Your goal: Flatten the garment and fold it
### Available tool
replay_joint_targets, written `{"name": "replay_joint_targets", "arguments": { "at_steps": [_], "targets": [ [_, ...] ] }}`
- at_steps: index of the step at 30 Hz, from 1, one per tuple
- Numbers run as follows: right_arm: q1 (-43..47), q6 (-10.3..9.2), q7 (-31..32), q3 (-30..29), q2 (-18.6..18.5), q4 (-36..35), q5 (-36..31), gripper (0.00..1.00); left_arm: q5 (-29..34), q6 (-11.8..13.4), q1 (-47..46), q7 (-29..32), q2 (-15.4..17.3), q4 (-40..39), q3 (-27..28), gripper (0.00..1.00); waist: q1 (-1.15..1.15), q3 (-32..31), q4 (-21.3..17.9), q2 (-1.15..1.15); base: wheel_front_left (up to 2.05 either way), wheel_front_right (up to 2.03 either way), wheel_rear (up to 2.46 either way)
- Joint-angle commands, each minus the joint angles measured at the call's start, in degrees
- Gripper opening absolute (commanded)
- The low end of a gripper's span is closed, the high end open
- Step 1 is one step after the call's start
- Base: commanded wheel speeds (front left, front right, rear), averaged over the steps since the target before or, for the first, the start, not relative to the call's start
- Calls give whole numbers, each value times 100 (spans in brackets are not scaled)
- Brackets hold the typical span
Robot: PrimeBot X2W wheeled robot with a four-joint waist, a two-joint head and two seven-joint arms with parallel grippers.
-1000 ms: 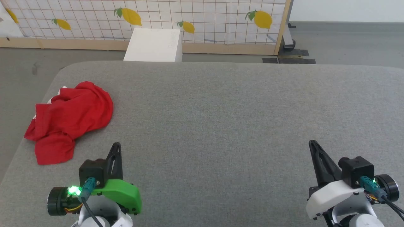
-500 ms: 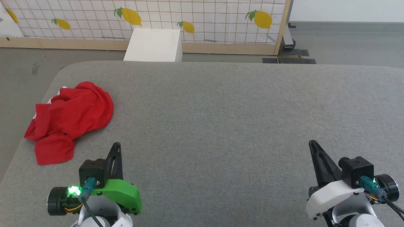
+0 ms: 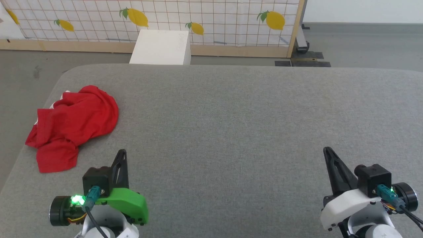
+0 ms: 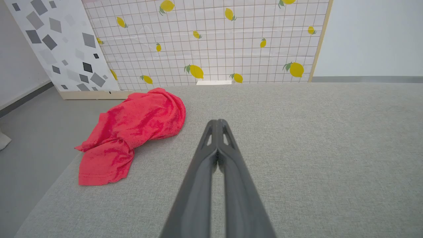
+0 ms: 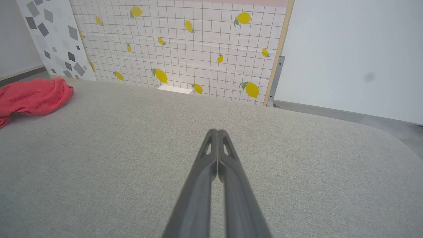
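Observation:
The red garment lies crumpled in a heap near the left edge of the grey table, with a sliver of white showing at its far side. Its print is hidden. It also appears as the garment in the left wrist view and as the garment at the left edge of the right wrist view. My left gripper rests at the lower left, shut and empty, a short way to the right of the garment's near hem. My right gripper sits far off at the lower right, shut and empty.
A white box stands on the floor beyond the table's far edge. Behind it runs a lemon-print tiled panel with a wooden frame. The table's left edge passes close beside the garment.

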Motion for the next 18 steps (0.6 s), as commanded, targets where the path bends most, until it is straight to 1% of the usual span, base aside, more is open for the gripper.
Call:
{"name": "replay_joint_targets", "arguments": {
  "at_steps": [1, 18],
  "targets": [
    [1, 0, -1, 0, -1, 0, 1, 100, -4, -1, -1, 0, 0, 1, -4, 100, 0, 0, 0, 0, 0, 0, 0],
    [-27, -1, -169, -49, -1, 32, -4, 100, -172, 76, -91, -166, -1, 188, -188, 100, 0, -3, 3, 0, 0, 0, 0]
  ]
}}
